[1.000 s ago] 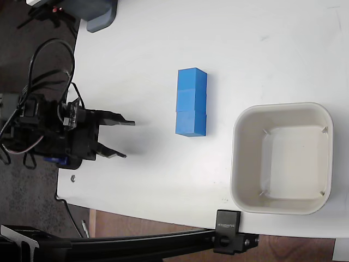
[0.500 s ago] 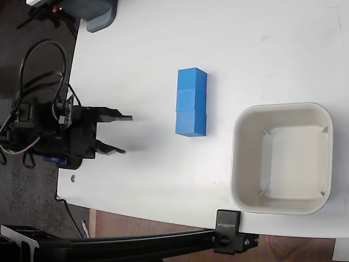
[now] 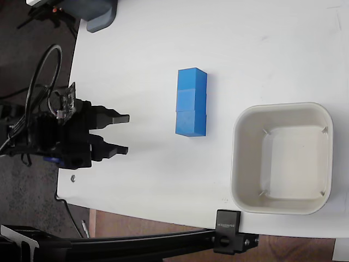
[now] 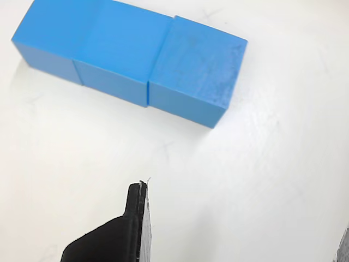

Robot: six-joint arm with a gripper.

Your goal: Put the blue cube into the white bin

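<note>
In the fixed view the pincer [image 3: 124, 134] sits at the left edge of the white counter [image 3: 163, 43], its two black fingers pointing right with a clear gap between them and nothing held. The blue cube [image 3: 190, 123] lies to the right of the fingertips, apart from them, with bare counter between; it is the lowest of three blue cubes set touching in a vertical row. The white bin [image 3: 282, 157] stands further right and lower, apart from the row, with nothing in it.

Compared with a second ago, the pincer's fingers stand closer together and more level, the upper tip has moved slightly left, and the arm body has shifted a little. The cubes and bin lie just as they did.

In the wrist view the blue cube [image 4: 197, 71] is the rightmost of the row, bright matte blue with plain faces and faint scuffing on its top. One black finger [image 4: 133, 218] shows at the bottom edge, below the cube and not touching it.

A grey-blue object [image 3: 101, 15] rests at the counter's top left corner.
</note>
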